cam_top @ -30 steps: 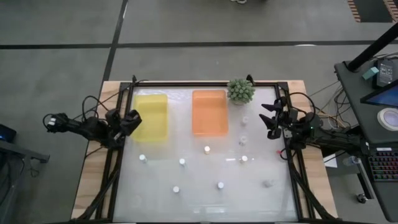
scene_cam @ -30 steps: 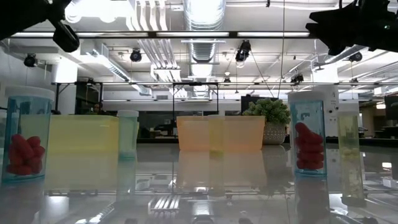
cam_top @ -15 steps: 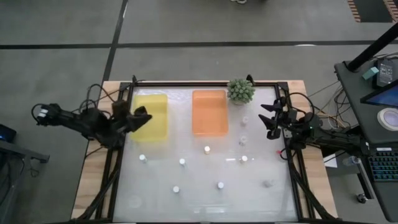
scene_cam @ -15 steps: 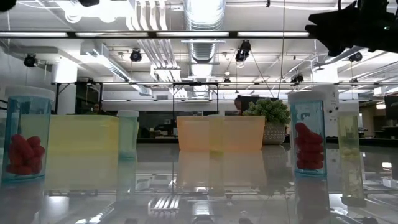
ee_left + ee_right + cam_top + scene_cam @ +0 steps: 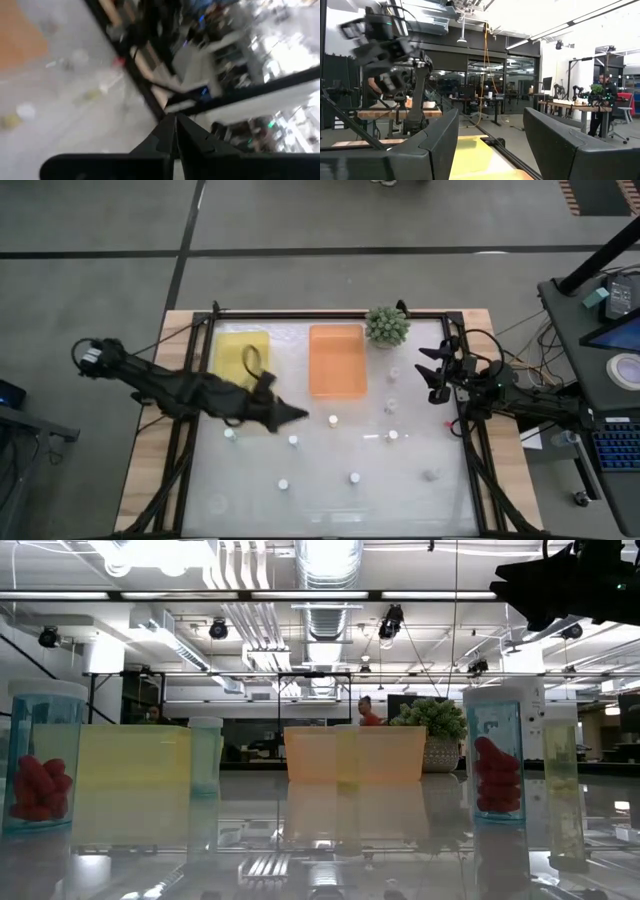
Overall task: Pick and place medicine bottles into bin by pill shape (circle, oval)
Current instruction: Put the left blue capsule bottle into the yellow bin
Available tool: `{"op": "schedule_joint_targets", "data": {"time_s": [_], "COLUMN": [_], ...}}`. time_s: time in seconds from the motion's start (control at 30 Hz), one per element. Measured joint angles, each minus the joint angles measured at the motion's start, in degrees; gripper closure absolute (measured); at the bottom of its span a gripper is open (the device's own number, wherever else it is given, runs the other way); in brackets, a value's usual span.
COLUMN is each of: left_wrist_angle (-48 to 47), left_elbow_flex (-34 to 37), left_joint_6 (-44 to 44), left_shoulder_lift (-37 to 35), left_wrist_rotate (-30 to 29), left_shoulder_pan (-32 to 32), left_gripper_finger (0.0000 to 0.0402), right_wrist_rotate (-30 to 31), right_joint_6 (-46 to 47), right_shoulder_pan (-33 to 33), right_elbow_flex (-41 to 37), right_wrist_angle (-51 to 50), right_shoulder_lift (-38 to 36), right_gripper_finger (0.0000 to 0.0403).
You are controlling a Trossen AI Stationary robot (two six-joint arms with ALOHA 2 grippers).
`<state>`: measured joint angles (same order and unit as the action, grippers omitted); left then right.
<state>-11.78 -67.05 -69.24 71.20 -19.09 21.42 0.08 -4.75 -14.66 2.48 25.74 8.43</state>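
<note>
Several tiny medicine bottles with white caps stand upright and scattered on the glossy table, among them one [image 5: 333, 421] near the middle, one [image 5: 293, 440] and one [image 5: 230, 435]. In the low view, two close bottles [image 5: 40, 755] [image 5: 495, 765] hold red pills. A yellow tray [image 5: 243, 365] and an orange tray [image 5: 337, 360] lie at the far side. My left gripper [image 5: 298, 415] is shut and empty, reaching over the table's middle just left of the middle bottle. My right gripper [image 5: 431, 375] is open and empty at the table's right edge.
A spiky green plant ball [image 5: 387, 326] in a pot stands at the far edge, right of the orange tray. A black frame [image 5: 470, 470] runs round the table. More bottles stand near the right side [image 5: 390, 407] and the near side [image 5: 354, 477]. A person [image 5: 367, 712] shows far behind.
My left arm has swung out from the table's left edge, past the yellow tray, toward the table's middle and somewhat toward the near edge, stretching out over the table. The bottles have stayed where they were.
</note>
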Motion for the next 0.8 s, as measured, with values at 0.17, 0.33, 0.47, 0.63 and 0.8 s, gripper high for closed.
{"op": "schedule_joint_targets", "data": {"time_s": [0.17,0.33,0.47,0.63,0.8], "left_wrist_angle": [-7.61,-18.22,-26.66,-37.01,-51.89], "left_elbow_flex": [-10.11,-18.64,-24.09,-26.16,-26.88], "left_joint_6": [-4.55,-8.31,4.25,19.06,20.63], "left_shoulder_lift": [9.34,17.51,22.70,27.09,29.92], "left_wrist_rotate": [0.43,6.89,20.74,22.63,19.10], "left_shoulder_pan": [4.09,7.38,9.75,12.32,12.75], "left_gripper_finger": [0.0402,0.0402,0.0402,0.0402,0.0402], "right_wrist_rotate": [0.00,0.02,0.01,0.00,0.03], "right_joint_6": [0.02,0.20,0.15,0.07,-0.42], "right_shoulder_pan": [0.00,-0.01,0.00,-0.02,-0.01], "right_elbow_flex": [0.00,0.00,0.00,0.00,0.00], "right_wrist_angle": [0.00,0.01,0.04,0.07,0.09], "right_shoulder_lift": [0.00,-0.02,-0.02,-0.02,-0.02], "right_gripper_finger": [0.0188,0.0188,0.0188,0.0188,0.0188]}}
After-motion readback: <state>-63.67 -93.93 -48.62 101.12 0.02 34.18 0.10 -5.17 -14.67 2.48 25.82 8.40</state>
